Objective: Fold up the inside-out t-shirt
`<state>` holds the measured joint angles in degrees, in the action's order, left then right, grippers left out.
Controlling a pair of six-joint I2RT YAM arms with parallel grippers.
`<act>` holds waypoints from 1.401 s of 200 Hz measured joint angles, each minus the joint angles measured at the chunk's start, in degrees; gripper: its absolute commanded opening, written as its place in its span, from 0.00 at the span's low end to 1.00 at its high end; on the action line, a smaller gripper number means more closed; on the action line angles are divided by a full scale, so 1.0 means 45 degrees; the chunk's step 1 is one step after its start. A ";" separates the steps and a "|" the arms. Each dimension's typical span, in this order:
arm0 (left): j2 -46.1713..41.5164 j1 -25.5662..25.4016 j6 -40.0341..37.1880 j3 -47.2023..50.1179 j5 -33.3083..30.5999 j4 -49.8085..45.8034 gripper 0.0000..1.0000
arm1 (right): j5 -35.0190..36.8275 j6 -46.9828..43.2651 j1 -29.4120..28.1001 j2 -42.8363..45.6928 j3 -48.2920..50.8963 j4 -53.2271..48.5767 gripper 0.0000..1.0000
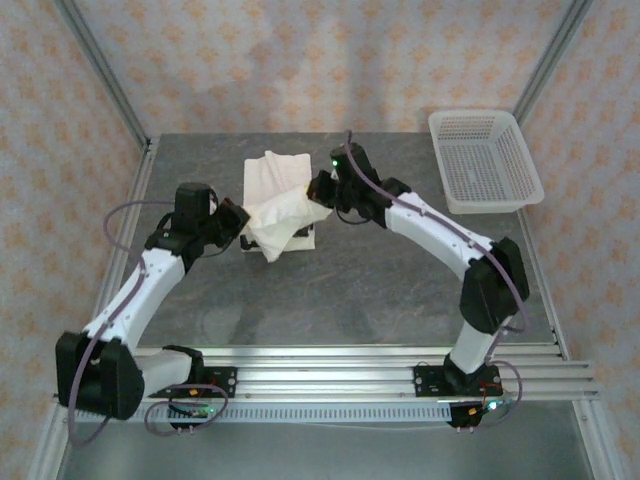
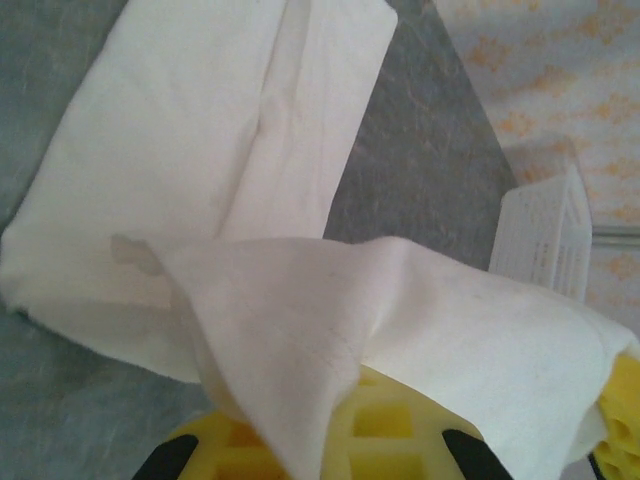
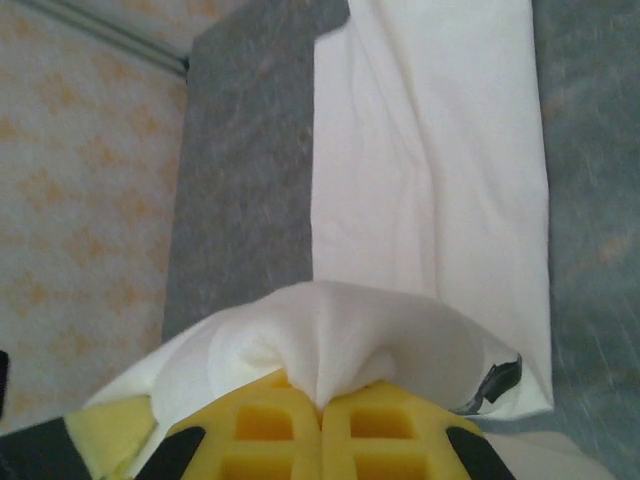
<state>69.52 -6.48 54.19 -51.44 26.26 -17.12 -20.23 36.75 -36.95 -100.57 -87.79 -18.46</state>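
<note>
I judge the fold well past halfway: the inside-out t-shirt [image 1: 272, 185] lies on the bench [image 1: 350, 290] as a long narrow band, sleeves tucked in, stretching away ahead of both my end effectors. My left end effector [image 2: 330, 445] is pressed together on one near corner of that band, with cloth draping over it. My right end effector [image 3: 322, 415] pinches the other near corner, a small dark mark [image 3: 492, 384] just to its right at the hem. Between them the near end hangs lifted above the flat part. What is left, as I read it, is to carry this end forward over the far part, lay it down and let go. The mesh basket [image 1: 485, 160] sits well off to the right of my right end effector.
</note>
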 measured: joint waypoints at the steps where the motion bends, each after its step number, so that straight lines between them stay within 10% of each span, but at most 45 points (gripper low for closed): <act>1: 0.0117 0.0044 -0.0019 -0.0073 0.0034 0.0063 0.00 | 0.0000 -0.0005 0.0019 -0.0053 -0.0068 0.0000 0.00; 119: 0.8947 0.1316 -0.0816 -0.5042 0.0937 0.3434 0.07 | -0.0996 0.0403 0.1379 -0.8655 -1.0122 -0.1957 0.01; 152: 1.0802 0.1506 -0.1039 -0.6615 0.1399 0.3929 0.41 | -0.1175 0.0724 0.1700 -1.0248 -1.2415 -0.2409 0.48; 184: 1.1011 0.1953 -0.1093 -0.6747 0.1496 0.3959 0.58 | -0.1394 0.0092 0.2098 -1.0705 -1.3687 -0.3390 0.65; 249: 0.5323 0.2909 -0.2633 -0.3560 0.0724 0.2565 0.56 | -0.1676 -0.1574 0.2725 -0.4736 -0.3988 -0.2166 0.59; 280: 0.5731 0.2594 -0.3133 -0.2225 0.0733 0.2093 0.53 | -0.2030 -0.1622 0.2254 -0.4541 -0.1962 -0.1268 0.57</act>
<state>95.31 5.19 40.10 -61.45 29.56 -7.70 -29.36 29.45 -26.81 -121.01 -96.62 -24.16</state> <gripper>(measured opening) 0.545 0.578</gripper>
